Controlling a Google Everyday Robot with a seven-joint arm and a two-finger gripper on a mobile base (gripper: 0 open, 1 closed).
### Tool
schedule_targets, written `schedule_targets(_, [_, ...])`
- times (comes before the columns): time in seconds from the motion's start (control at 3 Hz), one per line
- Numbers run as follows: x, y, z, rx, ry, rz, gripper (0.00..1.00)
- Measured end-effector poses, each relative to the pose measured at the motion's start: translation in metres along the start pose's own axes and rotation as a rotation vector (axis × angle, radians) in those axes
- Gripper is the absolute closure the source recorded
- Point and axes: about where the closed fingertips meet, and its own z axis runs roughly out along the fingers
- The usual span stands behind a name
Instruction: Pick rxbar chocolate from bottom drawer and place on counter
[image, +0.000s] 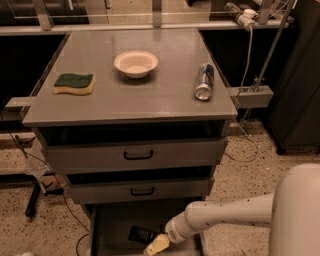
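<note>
This is looking like a lab or workshop: metal drawer cabinet (90, 157) standing on speckled floor (250, 182), cables (248, 50) hanging, the tool (156, 245) hovering over the bottom drawer (112, 225).

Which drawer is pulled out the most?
The bottom drawer, pulled far out, holding the rxbar chocolate, with the end effector over it. The top drawer and middle drawer barely stick out.
</note>
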Motion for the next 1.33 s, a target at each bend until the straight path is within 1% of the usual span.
schedule_targets(0.33, [0.010,-0.009,0.034,0.029,0.020,0.005,0.00])
schedule_targets(0.67, [-0.004,-0.045,0.081,0.066,-0.030,0.014,0.00])
schedule_targets(1.0, [-0.003,-0.043,0.094,0.067,-0.026,0.002,0.00])
schedule_targets(1.33, [-0.015,-0.053,0.102,0.117,-0.037,-0.033,0.00])
